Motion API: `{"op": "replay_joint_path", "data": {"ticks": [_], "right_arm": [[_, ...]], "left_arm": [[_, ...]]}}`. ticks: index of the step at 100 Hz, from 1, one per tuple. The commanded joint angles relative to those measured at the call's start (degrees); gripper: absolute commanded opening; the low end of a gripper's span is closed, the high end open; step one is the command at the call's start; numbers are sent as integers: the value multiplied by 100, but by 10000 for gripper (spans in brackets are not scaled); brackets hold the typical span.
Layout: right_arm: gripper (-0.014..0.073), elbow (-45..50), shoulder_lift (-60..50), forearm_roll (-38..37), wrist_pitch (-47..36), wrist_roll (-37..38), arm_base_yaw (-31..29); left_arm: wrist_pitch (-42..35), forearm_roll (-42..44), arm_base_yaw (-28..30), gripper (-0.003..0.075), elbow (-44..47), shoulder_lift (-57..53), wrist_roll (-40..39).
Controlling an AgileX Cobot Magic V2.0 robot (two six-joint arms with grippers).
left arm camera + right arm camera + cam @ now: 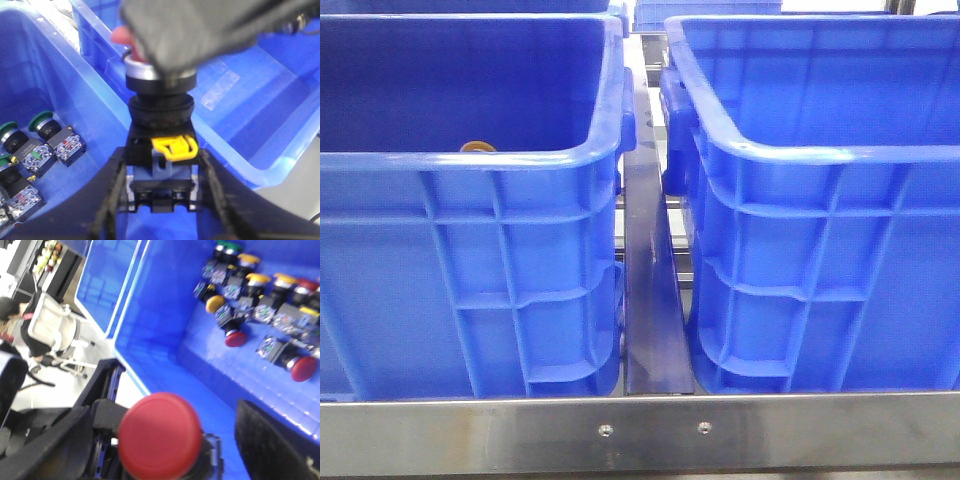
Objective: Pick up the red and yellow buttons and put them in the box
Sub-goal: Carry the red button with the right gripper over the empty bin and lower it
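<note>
My left gripper (161,167) is shut on the black body of the red button (161,112), which has a yellow clip, a silver collar and a red cap. It holds the button above the rims where the two blue boxes meet. My right gripper (160,432) is open around the same button's red cap (160,437), with a gap to one finger (272,445). Its dark blurred finger (200,35) covers most of the cap in the left wrist view. Yellow buttons (215,303) lie in a box (165,315). Neither gripper shows in the front view.
Two blue boxes stand side by side, left (470,160) and right (820,153), behind a steel bar (650,430). An orange-yellow cap (478,147) peeks over the left rim. Green buttons (42,125) lie in one box. Several red, yellow and green buttons (303,368) lie in a box.
</note>
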Motion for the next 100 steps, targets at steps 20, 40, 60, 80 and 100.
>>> {"op": "replay_joint_path", "data": {"ticks": [20,40,60,80,100], "right_arm": [[349,-215,-192,377,-89,-145,30],[255,-215,-192,390,-89,-145,30],[255,-215,-192,396,-40,-145,30],[255,-215,-192,396,-23,-149,16],[255,-215,-223,288,-110,-468,-7]], "left_arm": [[-476,-22,-37,-20,-158,-139,-13],[-476,-22,-37,-20,-158,-139,-13],[-476,-8,-37,33,-158,-139,-13],[-442,-8,-37,382,-158,-139,-13],[-430,-8,-37,501,-158,-139,-13]]}}
